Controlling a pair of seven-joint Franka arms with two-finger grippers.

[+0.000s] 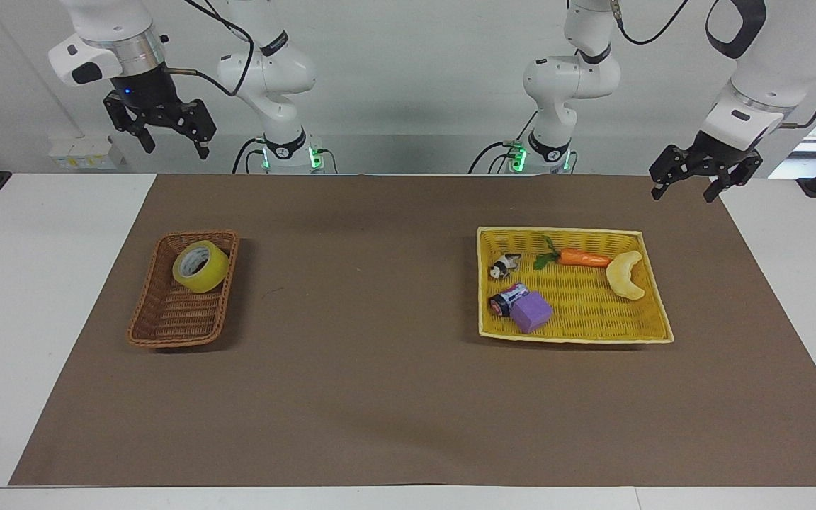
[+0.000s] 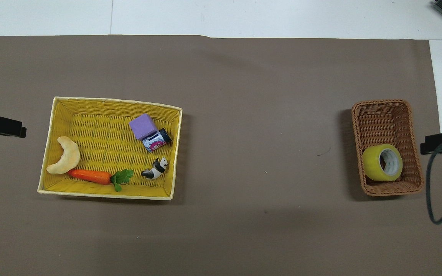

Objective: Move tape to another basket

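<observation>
Tape (image 1: 200,266) sits in the brown wicker basket (image 1: 167,331), tilted on its side at the basket's end nearer the robots, core ring facing up and out. Basket rests on the brown mat (image 1: 380,397) on the bench (image 1: 18,319), toward the right arm's end. Right pincer (image 1: 176,147) hangs high in the air, about as far from the robots as the basket, fingers spread wide, holding nothing. Middle of the mat is bare between the basket and the yellow tray (image 1: 578,338).

Yellow tray lies well apart from the basket, toward the left arm's end. Taking the basket as landmark, things in the tray run outward from it: panda figure (image 1: 504,266) and small can (image 1: 506,299) come first, purple block (image 1: 532,312) touches the can, carrot (image 1: 576,258) comes next with its green leaves pointing toward the panda, crescent toy (image 1: 627,275) is last, touching the carrot's tip. Left pincer (image 1: 684,193) hangs in the air about as far from the robots as the tray, well apart from the basket, fingers wide, empty. Both arms wait.
</observation>
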